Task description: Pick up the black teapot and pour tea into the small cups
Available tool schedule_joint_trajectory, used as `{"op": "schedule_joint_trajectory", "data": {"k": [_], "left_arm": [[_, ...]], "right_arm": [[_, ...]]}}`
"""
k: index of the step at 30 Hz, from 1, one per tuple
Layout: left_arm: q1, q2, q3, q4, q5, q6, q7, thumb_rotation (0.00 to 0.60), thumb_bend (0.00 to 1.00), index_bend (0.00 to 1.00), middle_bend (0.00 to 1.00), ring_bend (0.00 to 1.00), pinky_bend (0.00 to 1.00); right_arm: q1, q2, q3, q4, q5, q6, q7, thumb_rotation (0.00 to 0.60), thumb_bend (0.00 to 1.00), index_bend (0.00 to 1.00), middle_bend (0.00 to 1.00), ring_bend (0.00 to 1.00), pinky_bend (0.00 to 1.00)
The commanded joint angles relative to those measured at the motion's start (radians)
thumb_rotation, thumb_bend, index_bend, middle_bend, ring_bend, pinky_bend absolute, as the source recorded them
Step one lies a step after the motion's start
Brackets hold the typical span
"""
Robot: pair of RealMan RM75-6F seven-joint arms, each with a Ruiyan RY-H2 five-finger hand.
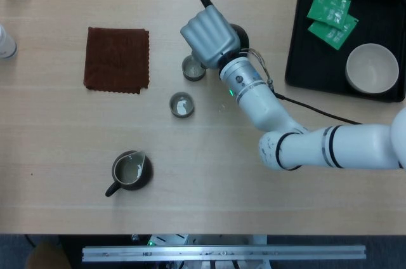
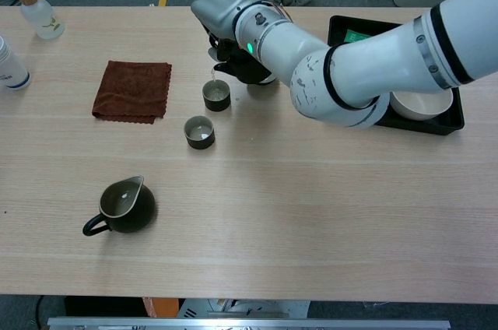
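Observation:
My right hand (image 1: 209,37) grips the black teapot (image 1: 240,33), which is mostly hidden under it in the head view. In the chest view the hand (image 2: 224,5) holds the teapot (image 2: 247,70) tilted, its spout just above the far small cup (image 2: 216,95). That cup (image 1: 193,68) stands right beside the hand. The near small cup (image 1: 182,104) (image 2: 199,131) stands apart, closer to me, with a pale glint inside. My left hand is out of sight.
A brown cloth (image 1: 117,58) lies to the left. A dark pitcher (image 1: 131,171) sits near the front. A black tray (image 1: 295,40) at the right holds green packets (image 1: 330,15) and a white bowl (image 1: 372,68). Bottles (image 2: 39,15) stand at the far left.

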Motion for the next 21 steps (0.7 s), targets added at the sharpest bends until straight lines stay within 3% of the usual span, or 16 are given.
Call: {"op": "schedule_joint_trajectory", "data": {"k": [1, 12, 21], "left_arm": [[0.000, 0.000, 0.000, -0.001, 0.000, -0.001, 0.001, 0.578, 0.30, 0.16, 0.11, 0.11, 0.13], [-0.001, -0.001, 0.000, 0.002, -0.001, -0.002, -0.001, 0.579, 0.30, 0.16, 0.11, 0.11, 0.13], [0.000, 0.002, 0.001, -0.001, 0.000, -0.002, -0.003, 0.578, 0.30, 0.16, 0.11, 0.11, 0.13]], "right_arm": [[-0.004, -0.001, -0.001, -0.001, -0.003, -0.002, 0.004, 0.457, 0.39, 0.87, 0.84, 0.84, 0.12], [-0.044, -0.019, -0.002, 0.004, -0.051, -0.003, 0.068, 0.459, 0.38, 0.87, 0.84, 0.84, 0.12], [-0.116, -0.024, 0.038, 0.000, -0.136, -0.019, 0.243, 0.481, 0.37, 0.87, 0.84, 0.84, 0.12]]}}
